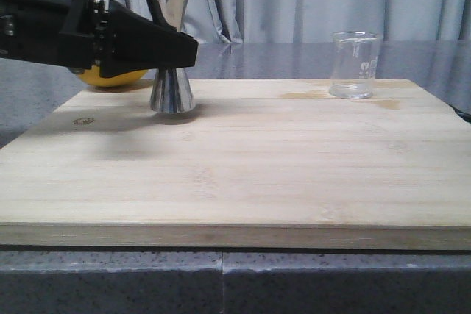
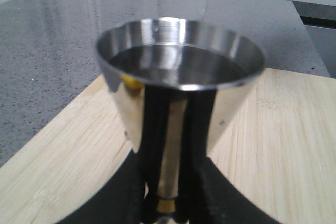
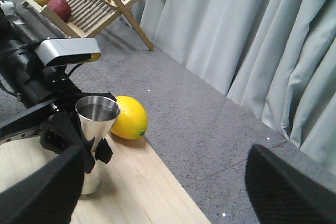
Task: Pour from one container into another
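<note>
While the left gripper closes on the jigger at its waist, the beaker stands apart.
Jigger upright near the board's far left corner, beaker near the far right; lemon on the board; right gripper looks spread wide, fingertips blurred.

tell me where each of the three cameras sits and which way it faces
Front view: low at the near edge of the pale wooden board, facing forward toward the grey curtain; the left gripper is at the waist of the tall shiny steel hourglass jigger, and the small clear glass beaker stands far right.
Left wrist view: on the left arm, looking along its black fingers into the jigger's open cup.
Right wrist view: raised on the right arm, facing the left arm, the jigger and the yellow lemon; the right gripper is open.
All three views share the jigger.
</note>
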